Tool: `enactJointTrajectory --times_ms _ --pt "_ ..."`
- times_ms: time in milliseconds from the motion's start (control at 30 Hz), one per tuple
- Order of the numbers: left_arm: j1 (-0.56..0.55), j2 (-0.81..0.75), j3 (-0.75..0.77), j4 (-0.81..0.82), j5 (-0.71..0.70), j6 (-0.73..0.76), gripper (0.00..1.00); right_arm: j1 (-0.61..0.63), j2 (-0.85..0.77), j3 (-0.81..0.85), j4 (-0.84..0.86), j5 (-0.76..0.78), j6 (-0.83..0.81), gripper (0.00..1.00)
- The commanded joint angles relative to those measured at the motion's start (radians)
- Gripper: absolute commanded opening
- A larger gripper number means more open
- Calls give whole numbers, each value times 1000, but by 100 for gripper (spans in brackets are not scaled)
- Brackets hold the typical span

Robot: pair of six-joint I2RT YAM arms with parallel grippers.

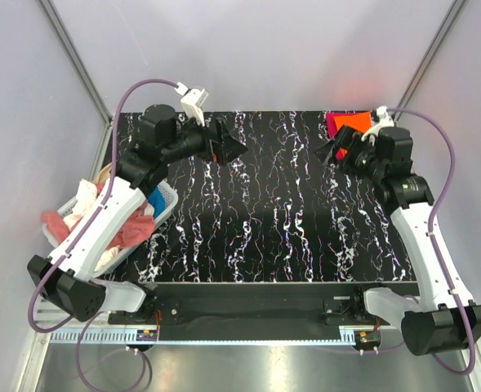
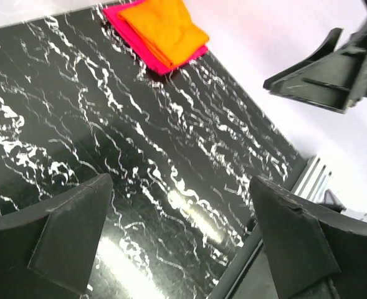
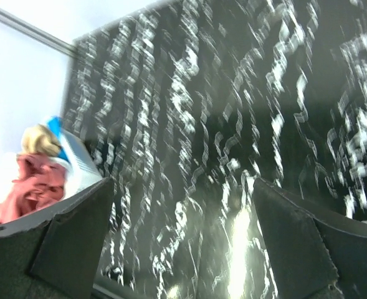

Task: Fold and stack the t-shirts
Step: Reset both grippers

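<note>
L gripper [image 1: 229, 148] is held over the far-left part of the table [image 1: 264, 220]; jaws are spread wide, nothing gripped. R gripper [image 1: 336, 150] is held near the far-right corner; jaws are likewise wide, nothing gripped. The orange t-shirt [image 2: 164, 28] is seen folded, laid on top of the folded crimson-pink t-shirt [image 2: 128, 34] at the far-right corner, just beyond the R gripper. The rose-red t-shirt [image 1: 135, 231], white t-shirt [image 1: 85, 194] and blue t-shirt [image 1: 153, 202] are heaped unfolded in the basket [image 1: 168, 196] at the table's left edge, beside the L arm.

arms [image 1: 101, 216]: white links, black joints | cables [image 1: 127, 96]: purple | left tool [image 2: 180, 180]: black
</note>
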Motion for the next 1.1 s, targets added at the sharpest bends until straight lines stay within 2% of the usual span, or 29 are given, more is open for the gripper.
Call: enactJointTrajectory --times_ms 0,300,700,1067 --pt "-19 -61 -62 82 -31 61 99 -5 -71 -34 3 63 45 100" --pt "-27 -101 -101 98 -70 85 99 -3 -93 -41 2 95 90 100" --pt "-28 -93 -104 107 -43 66 99 -3 -83 -53 5 103 64 100" --pt "-28 -111 -116 111 -77 74 99 -5 -62 -33 8 77 53 100"
